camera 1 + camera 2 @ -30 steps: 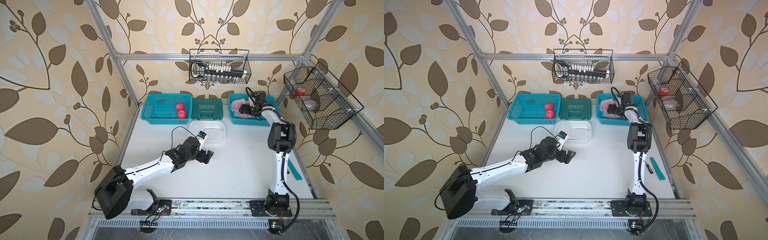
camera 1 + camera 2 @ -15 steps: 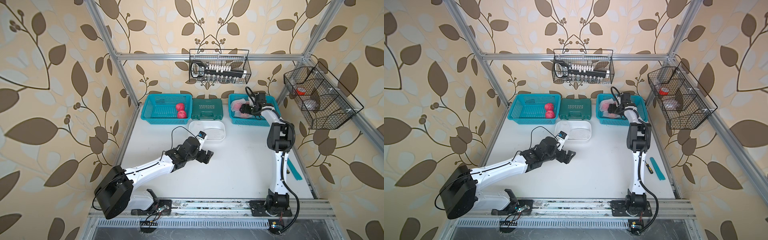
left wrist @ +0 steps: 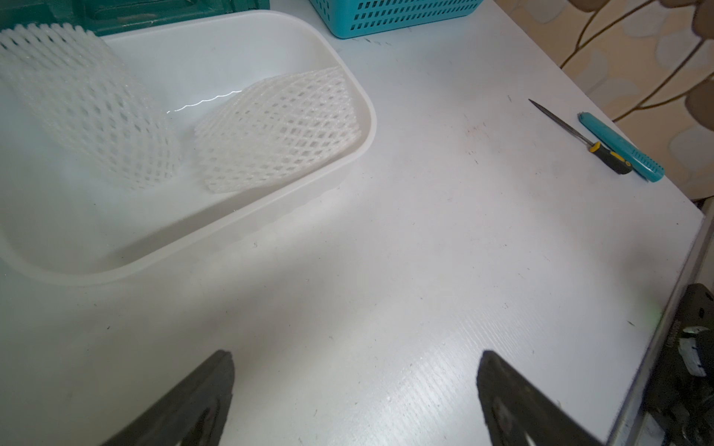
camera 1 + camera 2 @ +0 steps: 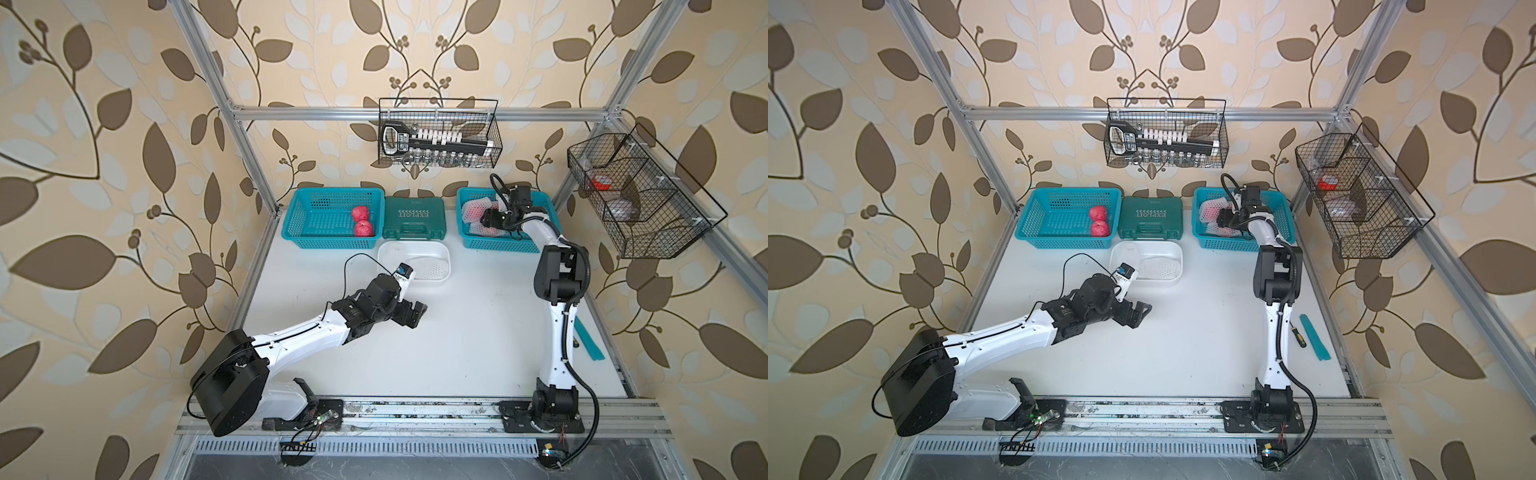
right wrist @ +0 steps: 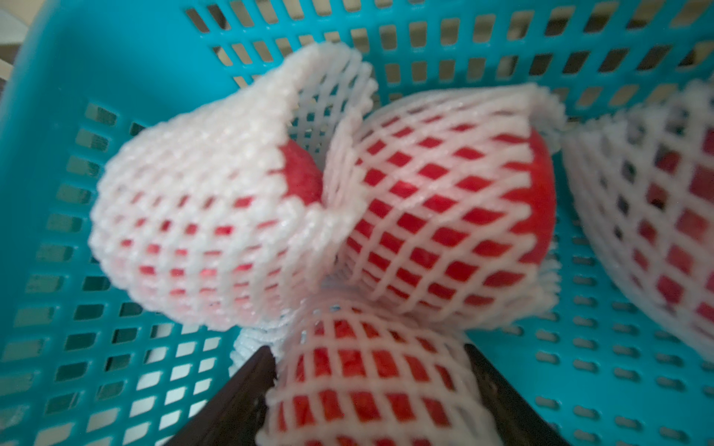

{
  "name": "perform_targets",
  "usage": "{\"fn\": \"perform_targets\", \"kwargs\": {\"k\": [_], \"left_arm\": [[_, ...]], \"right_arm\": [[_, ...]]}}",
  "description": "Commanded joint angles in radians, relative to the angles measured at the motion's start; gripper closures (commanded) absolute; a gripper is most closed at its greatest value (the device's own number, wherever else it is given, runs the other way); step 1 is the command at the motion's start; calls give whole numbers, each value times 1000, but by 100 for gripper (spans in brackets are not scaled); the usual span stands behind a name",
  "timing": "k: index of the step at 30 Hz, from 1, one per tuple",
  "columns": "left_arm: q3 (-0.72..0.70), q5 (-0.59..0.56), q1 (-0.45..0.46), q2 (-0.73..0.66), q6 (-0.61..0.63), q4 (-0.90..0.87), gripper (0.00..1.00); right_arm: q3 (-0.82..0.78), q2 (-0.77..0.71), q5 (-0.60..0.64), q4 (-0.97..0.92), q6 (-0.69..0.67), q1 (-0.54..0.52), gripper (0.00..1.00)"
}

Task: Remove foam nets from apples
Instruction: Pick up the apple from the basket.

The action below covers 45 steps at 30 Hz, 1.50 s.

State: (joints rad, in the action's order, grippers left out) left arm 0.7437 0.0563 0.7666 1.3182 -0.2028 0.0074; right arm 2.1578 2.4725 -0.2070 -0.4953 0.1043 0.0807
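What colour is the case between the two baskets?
The case is dark green, clearest in a top view.

White table (image 4: 478, 340), scuffed and speckled. Back edge, three in row: left teal basket (image 4: 328, 244), green tool case (image 4: 413, 216) in middle, right teal basket (image 4: 498, 246). White tub (image 4: 432, 246) just in front of case. Over by right edge: screwdriver (image 4: 1296, 336) just beside teal strip (image 4: 1315, 338), roughly parallel. Metal rail (image 4: 415, 409) along front edge.
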Motion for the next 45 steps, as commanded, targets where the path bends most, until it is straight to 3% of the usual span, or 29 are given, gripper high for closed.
{"fn": "perform_targets", "kwargs": {"k": [1, 45], "left_arm": [[16, 18, 6, -2, -8, 3, 1], [34, -15, 6, -25, 18, -30, 1]], "right_arm": [[-40, 3, -3, -6, 4, 2, 30], [-293, -284, -20, 131, 71, 16, 38]]}}
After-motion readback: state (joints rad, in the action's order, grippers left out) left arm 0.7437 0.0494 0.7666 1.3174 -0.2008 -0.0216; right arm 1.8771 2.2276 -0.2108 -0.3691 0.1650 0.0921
